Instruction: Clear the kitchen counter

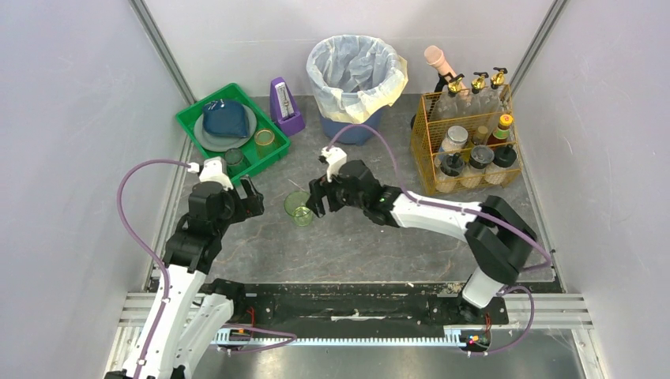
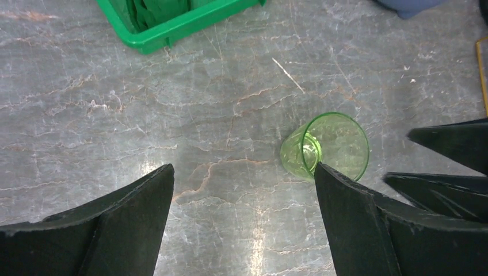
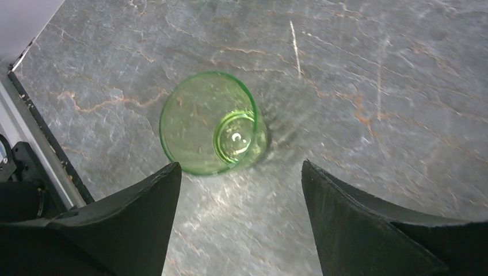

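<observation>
Overhead; close wrist views; shared counter [image 1: 355,245]

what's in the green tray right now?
In the green tray: a grey plate with a blue bowl on it, a dark glass and an amber glass. The bowl covers most of the plate; anything under them is hidden.

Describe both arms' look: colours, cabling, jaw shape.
Left arm and right arm: white link shells, black joint housings. A purple cable loops along each from a white wrist mount. Left gripper and right gripper have matte black jaws, wedge-shaped, tapering to blunt tips. No markings visible.
</observation>
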Controlling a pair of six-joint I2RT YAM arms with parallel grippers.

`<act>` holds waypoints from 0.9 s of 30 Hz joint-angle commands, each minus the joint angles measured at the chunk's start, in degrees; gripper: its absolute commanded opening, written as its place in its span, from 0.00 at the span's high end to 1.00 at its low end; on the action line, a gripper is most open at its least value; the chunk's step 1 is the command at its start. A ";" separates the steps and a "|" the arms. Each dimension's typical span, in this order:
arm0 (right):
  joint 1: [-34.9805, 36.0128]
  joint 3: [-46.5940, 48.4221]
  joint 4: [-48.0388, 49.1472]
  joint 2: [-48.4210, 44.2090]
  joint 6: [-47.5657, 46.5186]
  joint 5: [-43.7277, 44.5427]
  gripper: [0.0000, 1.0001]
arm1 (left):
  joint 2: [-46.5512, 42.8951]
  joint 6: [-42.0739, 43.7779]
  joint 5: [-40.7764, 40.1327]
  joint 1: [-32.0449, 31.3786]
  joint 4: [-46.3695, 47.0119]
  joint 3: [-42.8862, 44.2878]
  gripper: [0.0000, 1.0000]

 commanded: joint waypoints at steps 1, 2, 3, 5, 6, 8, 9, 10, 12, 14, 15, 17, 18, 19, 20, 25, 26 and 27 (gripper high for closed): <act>1.57 8.90 -4.86 6.45 1.53 2.02 0.22 | -1.67 -1.37 -0.29 0.17 2.81 0.18 0.03; 1.55 10.37 -5.25 7.81 2.05 2.35 0.23 | -1.79 -1.30 -0.19 0.17 2.78 0.17 0.03; 1.60 11.46 -5.72 9.40 2.53 2.37 0.24 | -2.07 -1.31 -0.02 0.17 2.78 0.17 0.03; 1.60 13.71 -6.52 12.08 3.01 4.63 0.26 | -2.29 -1.39 0.33 0.17 2.81 0.19 0.03; 1.60 14.58 -6.70 13.36 3.21 5.22 0.28 | -2.36 -1.37 0.50 0.17 2.81 0.18 0.03; 1.60 15.93 -6.88 15.31 3.76 6.03 0.33 | -2.54 -1.38 0.81 0.15 2.89 0.09 0.03; 1.60 16.53 -6.89 16.05 4.12 6.15 0.35 | -2.56 -1.34 1.00 0.16 2.97 0.08 0.03; 1.60 16.93 -6.84 16.77 4.35 6.29 0.37 | -2.58 -1.37 1.19 0.14 2.98 0.13 0.03; 1.58 17.33 -6.81 17.64 4.71 6.41 0.43 | -2.46 -1.39 1.51 0.17 3.09 0.10 0.04; 1.36 17.13 -6.51 18.01 5.04 6.41 0.52 | -2.49 -1.35 1.61 0.17 3.08 0.00 0.03; 1.15 16.65 -6.19 17.93 5.53 6.23 0.56 | -2.52 -1.36 1.70 0.17 3.09 0.04 0.03; 0.41 14.74 -4.90 17.06 6.74 5.12 0.68 | -2.50 -1.35 1.56 0.17 3.12 0.08 0.03; -0.23 13.14 -3.62 16.20 7.45 4.26 0.75 | -2.47 -1.36 1.45 0.17 3.15 0.12 0.04; -0.75 11.71 -2.18 15.13 8.33 3.58 0.81 | -2.45 -1.32 1.52 0.17 3.16 0.10 0.03; -1.35 9.80 -0.71 13.93 8.89 2.97 0.88 | -2.57 -1.33 1.85 0.13 3.32 0.15 0.03; -3.55 0.22 7.95 7.26 11.42 -1.05 1.00 | -2.88 -2.25 7.61 0.10 5.25 0.26 0.04; -4.10 -2.11 9.73 5.97 12.11 -2.18 1.00 | -3.06 -2.68 8.84 0.12 5.58 0.26 0.04; -4.90 -4.18 12.34 4.45 13.10 -3.30 1.00 | -3.24 -3.36 10.33 0.17 6.06 0.20 0.03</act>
